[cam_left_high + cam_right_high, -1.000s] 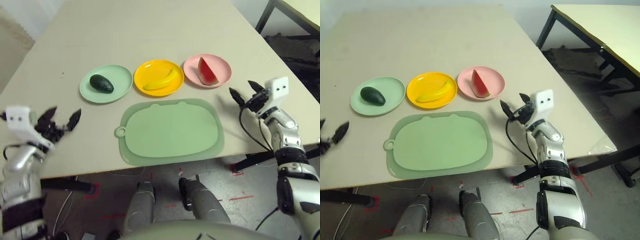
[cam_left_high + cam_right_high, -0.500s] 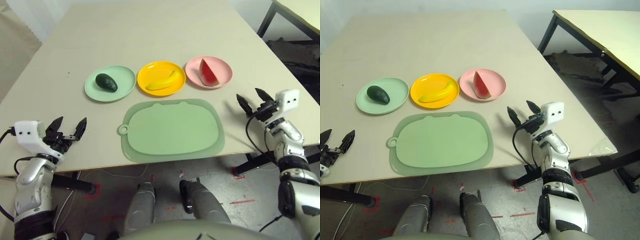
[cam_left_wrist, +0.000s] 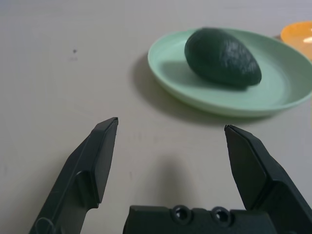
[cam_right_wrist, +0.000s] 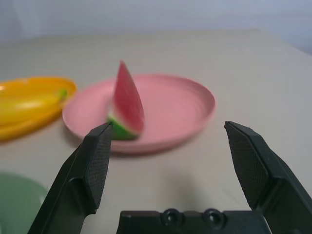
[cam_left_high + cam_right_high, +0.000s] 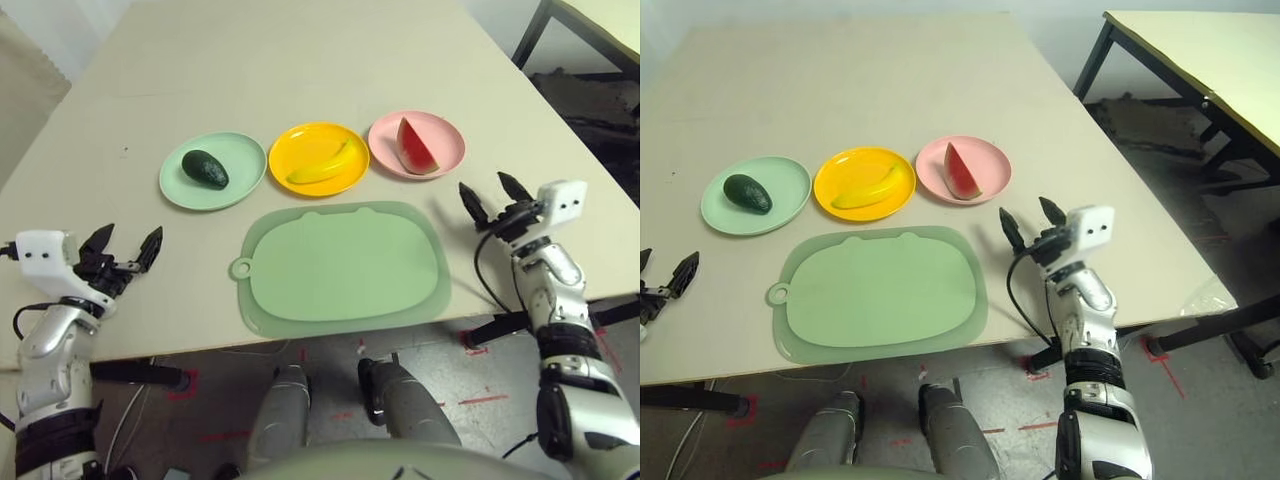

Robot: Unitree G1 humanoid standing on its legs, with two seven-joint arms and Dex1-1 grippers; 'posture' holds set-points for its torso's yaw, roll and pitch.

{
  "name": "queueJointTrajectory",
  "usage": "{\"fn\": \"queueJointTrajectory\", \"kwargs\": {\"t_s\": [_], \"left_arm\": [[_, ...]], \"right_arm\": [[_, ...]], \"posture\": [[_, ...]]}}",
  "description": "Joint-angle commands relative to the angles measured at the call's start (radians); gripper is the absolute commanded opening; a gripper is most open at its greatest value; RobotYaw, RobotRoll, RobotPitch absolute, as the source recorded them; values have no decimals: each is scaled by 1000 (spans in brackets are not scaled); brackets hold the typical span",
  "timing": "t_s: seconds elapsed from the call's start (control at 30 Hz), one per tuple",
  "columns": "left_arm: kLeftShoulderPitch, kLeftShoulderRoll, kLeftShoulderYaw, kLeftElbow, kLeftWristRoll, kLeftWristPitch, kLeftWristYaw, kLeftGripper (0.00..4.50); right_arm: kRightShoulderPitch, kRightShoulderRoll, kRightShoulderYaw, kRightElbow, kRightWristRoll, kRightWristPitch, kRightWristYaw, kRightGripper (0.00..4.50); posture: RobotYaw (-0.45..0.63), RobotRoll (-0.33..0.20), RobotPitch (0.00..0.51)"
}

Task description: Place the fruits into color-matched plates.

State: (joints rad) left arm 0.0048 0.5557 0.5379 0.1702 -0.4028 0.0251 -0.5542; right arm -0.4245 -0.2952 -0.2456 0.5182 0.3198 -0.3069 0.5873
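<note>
No shift of fruits since a second ago: avocado [image 5: 205, 169] on green plate [image 5: 243, 183], banana [image 5: 322, 166] on yellow plate [image 5: 305, 140], watermelon wedge [image 5: 415, 150] on pink plate [image 5: 448, 142]. Looks complete. At left gripper [image 5: 133, 230] and right gripper [image 5: 482, 180], jaws wide apart, empty.

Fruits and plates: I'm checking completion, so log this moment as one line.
avocado: green plate | banana: yellow plate | watermelon: pink plate | grippers: both open, empty

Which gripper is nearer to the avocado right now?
Left: the left gripper is open just on the near side of the avocado's plate; the right gripper is open on the near side of the pink plate, far from the avocado.
</note>
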Motion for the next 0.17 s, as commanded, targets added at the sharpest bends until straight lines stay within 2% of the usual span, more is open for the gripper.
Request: {"fn": "queueJointTrajectory", "kwargs": {"t_s": [0.03, 0.17], "left_arm": [[29, -18, -11, -54, -8, 22, 16, 4464], [52, -20, 2, -69, -17, 24, 11, 4464]], "right_arm": [[8, 22, 25, -16, -20, 14, -28, 4500], [28, 31, 44, -38, -28, 12, -28, 4500]], "posture": [[38, 0, 205], [32, 0, 195]]}}
